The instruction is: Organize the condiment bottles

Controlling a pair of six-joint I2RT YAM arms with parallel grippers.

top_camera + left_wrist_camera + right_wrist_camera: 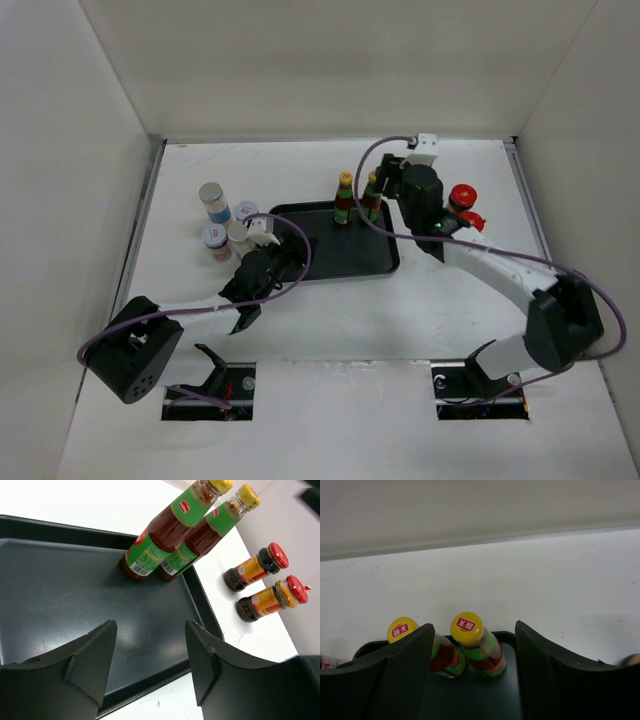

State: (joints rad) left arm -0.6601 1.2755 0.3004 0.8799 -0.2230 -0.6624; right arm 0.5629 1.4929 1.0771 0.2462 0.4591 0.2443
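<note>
Right gripper (pixel 472 626): fingers spread, nothing pinched. The two slim dark bottles with green necks and yellow caps (pixel 344 198) stand upright, close side by side, at the far right corner of the flat black rectangular tray (pixel 340 255). In the right wrist view one cap shows between the spread fingers. I can't tell whether the fingers are level with the neck or above it.

Left gripper (pixel 150 625): also spread and empty, over the tray's near left part, pointing across toward the bottles.

Off the tray:
- Two red-lidded jars of dark sauce (pixel 257 565) stand just right of the tray, beside the right wrist.
- Four silver/white-lidded jars (pixel 216 238) are clustered just left of the tray, beside the left gripper.

My read: side decides the next pick. The red pair lies to the right of the right hand, on its base side. The silver cluster lies left of the left hand. Every long axis is vertical, which suits a side-on pinch.
</note>
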